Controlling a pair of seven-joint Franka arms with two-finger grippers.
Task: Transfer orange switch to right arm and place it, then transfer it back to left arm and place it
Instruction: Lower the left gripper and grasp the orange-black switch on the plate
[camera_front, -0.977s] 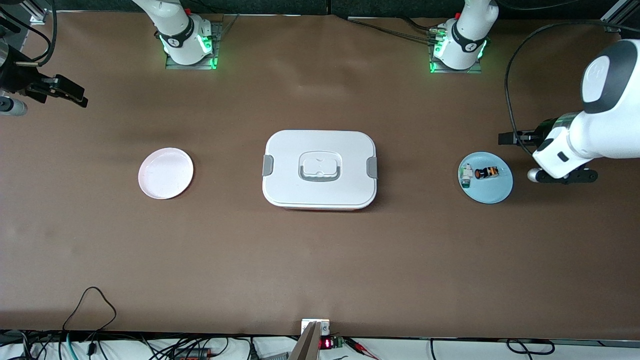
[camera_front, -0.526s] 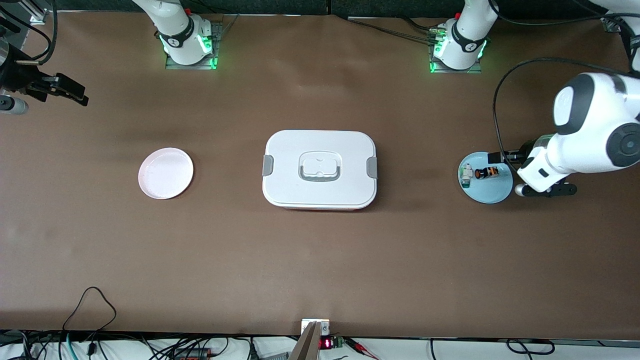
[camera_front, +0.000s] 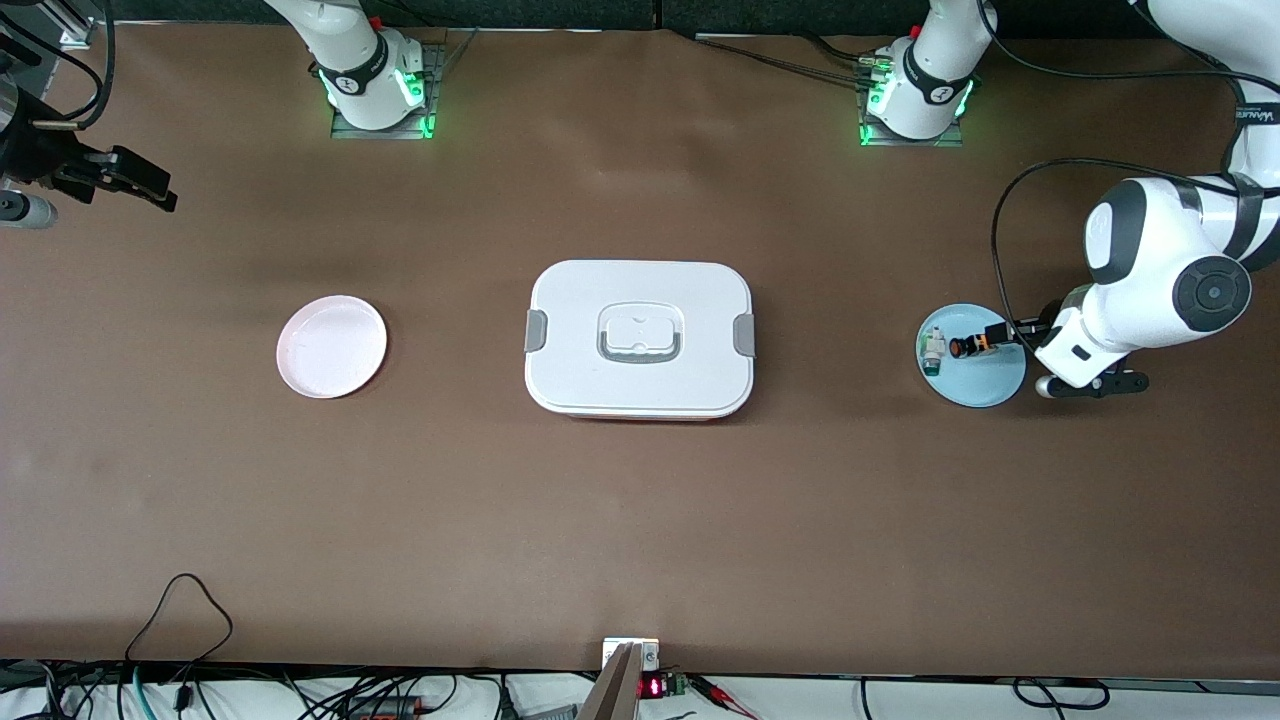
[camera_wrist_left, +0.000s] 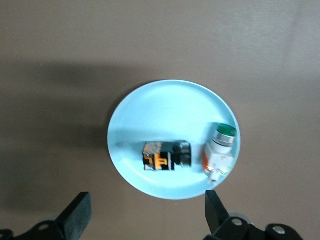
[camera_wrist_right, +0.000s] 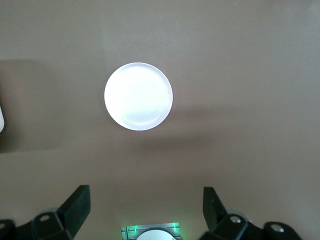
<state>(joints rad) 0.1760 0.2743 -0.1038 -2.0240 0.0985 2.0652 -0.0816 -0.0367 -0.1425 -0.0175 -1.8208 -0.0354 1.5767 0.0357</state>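
Observation:
The orange switch (camera_front: 972, 346) (camera_wrist_left: 162, 155) lies on its side on a blue plate (camera_front: 985, 385) (camera_wrist_left: 165, 110) toward the left arm's end of the table. My left gripper (camera_front: 1003, 333) (camera_wrist_left: 146, 204) hangs open over that plate's edge, a short way from the switch, with nothing between its fingers. The white box (camera_front: 640, 290) sits lidded at the table's middle. My right gripper (camera_front: 150, 190) (camera_wrist_right: 145, 197) waits open and empty, high over the right arm's end of the table.
A small white-and-green switch (camera_front: 933, 350) (camera_wrist_left: 220, 150) shares the blue plate, beside the orange one. A pink plate (camera_front: 331, 346) (camera_wrist_right: 138, 96) lies between the box and the right arm's end. Cables (camera_front: 180, 600) trail along the table edge nearest the front camera.
The left arm has swung in toward the blue plate, bringing its open gripper to the plate's edge near the orange switch. The right arm has not moved.

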